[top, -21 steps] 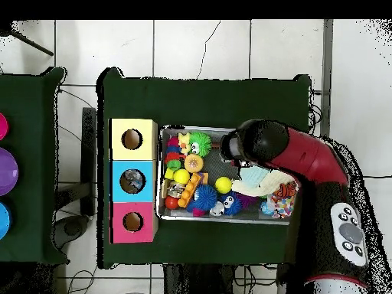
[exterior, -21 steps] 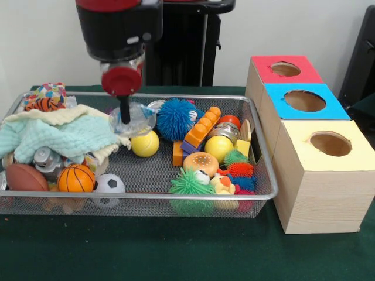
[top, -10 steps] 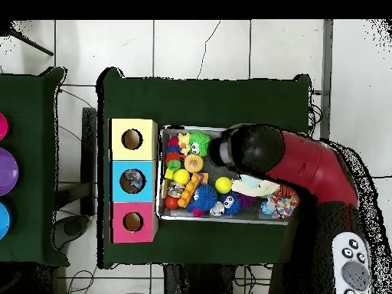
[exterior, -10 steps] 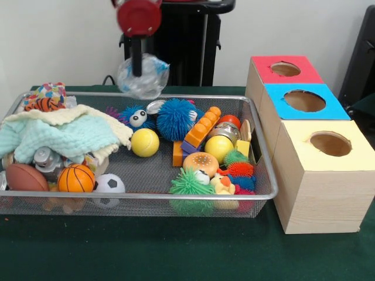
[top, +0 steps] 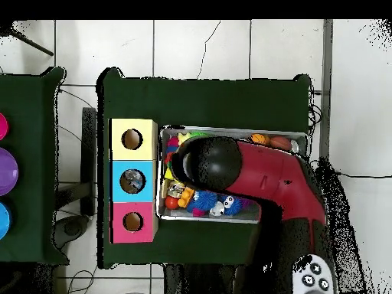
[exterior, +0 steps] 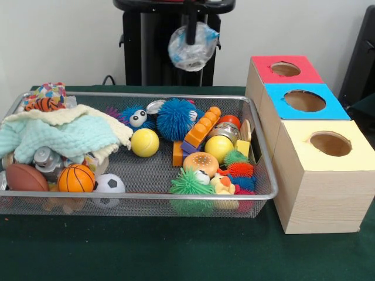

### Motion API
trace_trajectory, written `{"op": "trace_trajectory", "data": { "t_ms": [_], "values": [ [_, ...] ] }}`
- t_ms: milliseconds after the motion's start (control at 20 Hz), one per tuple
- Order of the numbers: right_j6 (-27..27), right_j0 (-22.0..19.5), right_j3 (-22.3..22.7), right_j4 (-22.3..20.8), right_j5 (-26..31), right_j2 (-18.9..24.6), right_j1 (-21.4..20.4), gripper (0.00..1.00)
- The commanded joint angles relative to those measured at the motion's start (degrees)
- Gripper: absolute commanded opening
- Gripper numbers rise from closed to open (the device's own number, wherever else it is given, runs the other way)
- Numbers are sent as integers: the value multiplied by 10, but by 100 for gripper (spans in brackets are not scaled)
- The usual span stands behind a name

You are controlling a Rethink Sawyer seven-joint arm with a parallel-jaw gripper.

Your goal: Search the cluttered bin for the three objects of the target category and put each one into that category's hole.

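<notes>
Gripping a crumpled clear plastic ball point(exterior: 193, 47) in my claw point(exterior: 191, 36), high above the bin point(exterior: 258, 153).

The front view looks down at a slant into the bin point(exterior: 258, 146); the overhead view looks straight down on it.

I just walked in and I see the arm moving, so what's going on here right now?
The Sawyer arm's gripper holds a crumpled clear plastic object in the air above the wire mesh bin, toward the three boxes. The bin is full of toys, among them a yellow ball, a spiky blue ball and a basketball. Beside it stand the red box, blue box and yellow box, each with a hole on top. The overhead view shows something already inside the blue box's hole.
</notes>
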Motion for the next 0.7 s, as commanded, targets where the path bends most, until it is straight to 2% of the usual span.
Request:
{"op": "trace_trajectory", "data": {
  "t_ms": [50, 250, 450, 700],
  "values": [
    [17, 12, 97, 8, 48, -1, -9, 0],
    [46, 21, 95, 18, 36, -8, 0, 0],
    [78, 24, 98, 51, 18, -6, 10, 0],
    [88, 27, 105, 60, -23, -9, 26, 0]
  ]
}}
